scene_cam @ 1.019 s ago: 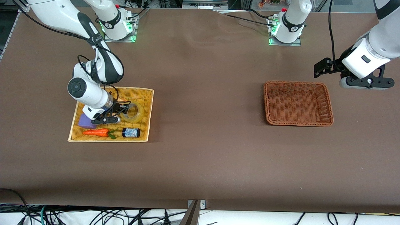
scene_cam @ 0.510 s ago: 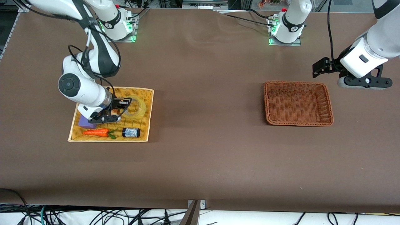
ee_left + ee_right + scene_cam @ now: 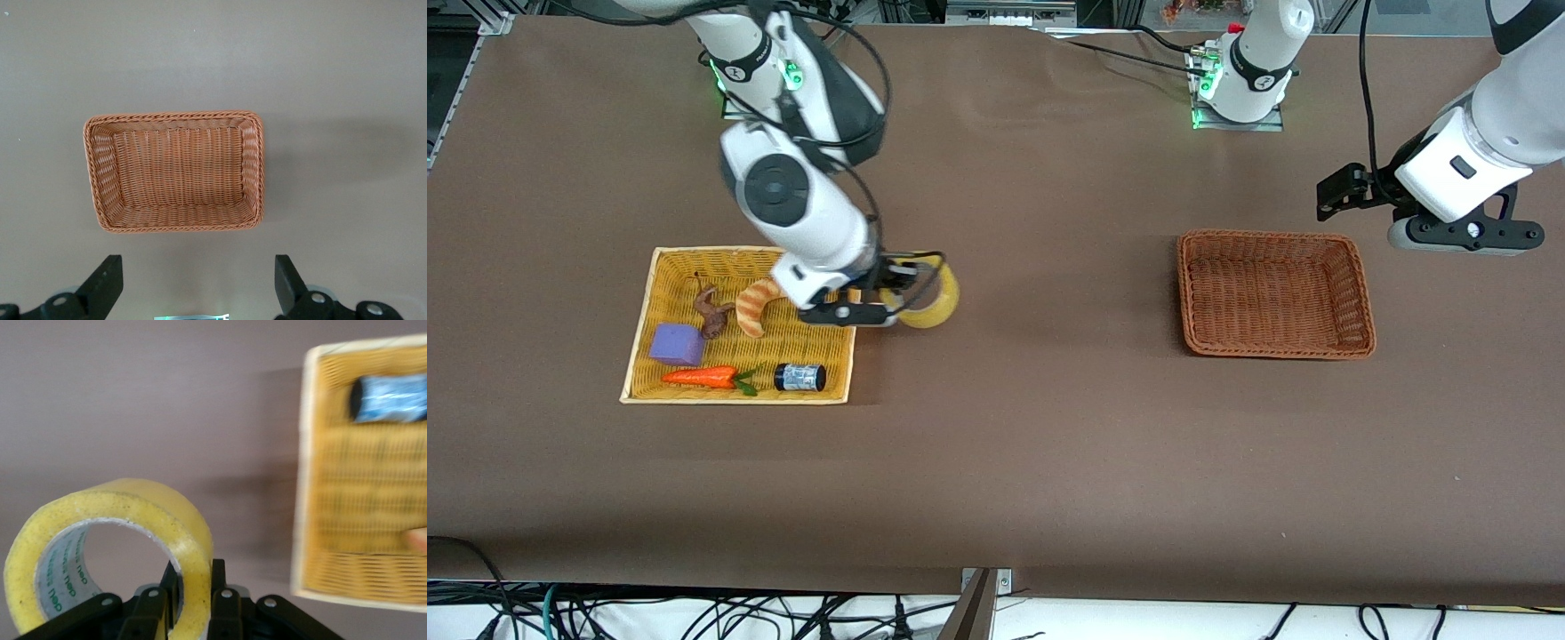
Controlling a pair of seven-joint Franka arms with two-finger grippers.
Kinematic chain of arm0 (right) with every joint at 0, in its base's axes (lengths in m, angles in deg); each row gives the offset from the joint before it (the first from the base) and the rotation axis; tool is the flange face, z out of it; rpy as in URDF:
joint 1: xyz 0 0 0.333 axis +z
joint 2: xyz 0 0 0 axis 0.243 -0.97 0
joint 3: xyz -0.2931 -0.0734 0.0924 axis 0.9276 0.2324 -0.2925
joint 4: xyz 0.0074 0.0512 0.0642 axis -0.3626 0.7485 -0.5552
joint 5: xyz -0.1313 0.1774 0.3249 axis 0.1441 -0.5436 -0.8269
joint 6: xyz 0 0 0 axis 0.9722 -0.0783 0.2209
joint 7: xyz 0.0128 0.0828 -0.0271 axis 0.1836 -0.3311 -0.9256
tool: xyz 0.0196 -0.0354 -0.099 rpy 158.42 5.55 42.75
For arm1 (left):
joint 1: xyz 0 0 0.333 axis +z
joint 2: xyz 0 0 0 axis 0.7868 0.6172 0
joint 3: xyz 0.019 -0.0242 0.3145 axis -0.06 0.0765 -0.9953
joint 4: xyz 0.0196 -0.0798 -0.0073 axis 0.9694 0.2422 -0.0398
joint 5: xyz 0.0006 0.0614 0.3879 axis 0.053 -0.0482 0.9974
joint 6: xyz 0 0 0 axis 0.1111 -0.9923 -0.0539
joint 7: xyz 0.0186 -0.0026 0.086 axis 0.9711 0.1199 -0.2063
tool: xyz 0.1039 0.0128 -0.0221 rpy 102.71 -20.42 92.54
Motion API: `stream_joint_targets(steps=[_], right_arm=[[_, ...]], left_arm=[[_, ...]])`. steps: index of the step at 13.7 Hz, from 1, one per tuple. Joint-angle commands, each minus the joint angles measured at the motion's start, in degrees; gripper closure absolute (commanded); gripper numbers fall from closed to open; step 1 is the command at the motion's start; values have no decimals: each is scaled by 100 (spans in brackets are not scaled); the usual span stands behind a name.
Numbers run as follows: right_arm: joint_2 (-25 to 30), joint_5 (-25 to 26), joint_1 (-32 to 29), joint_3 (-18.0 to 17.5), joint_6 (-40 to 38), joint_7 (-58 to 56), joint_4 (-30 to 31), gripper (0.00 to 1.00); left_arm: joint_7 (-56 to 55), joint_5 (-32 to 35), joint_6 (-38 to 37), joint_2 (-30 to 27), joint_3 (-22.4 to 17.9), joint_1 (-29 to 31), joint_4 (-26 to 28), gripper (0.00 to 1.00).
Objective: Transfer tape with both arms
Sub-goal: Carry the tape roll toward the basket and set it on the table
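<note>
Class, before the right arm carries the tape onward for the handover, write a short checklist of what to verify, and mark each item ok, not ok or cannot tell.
1. Right pincer shut on the tape, wall of the roll between its fingers: ok.
2. Tape lifted out of the yellow tray, now over bare table beside it: ok.
3. Left pincer open, waiting above the table beside the brown basket: ok.
4. Brown basket free of objects: ok.
5. Croissant, carrot and blue cylinder in the tray: ok.
6. Grip firm enough for the handover: cannot tell.
</note>
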Motion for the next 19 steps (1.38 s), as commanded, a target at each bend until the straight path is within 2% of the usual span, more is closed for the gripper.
stream_joint_targets(steps=[1,4,7,19], right_arm=[[-779,258,494,18,-39,858,-938,100],[-1403,478,1049,35,276,1588,-1335,100],[-1808,496,1287,44,840,1994,-1336,100],[-2424,1067,1507,44,1235,1986,-1336,100]], left_arm=[[56,25,-121,29,6,16,-134,0],[56,25,-121,29,15,25,-134,0],[56,34,-103,29,24,-36,-143,0],[65,25,-86,38,33,16,-143,0]])
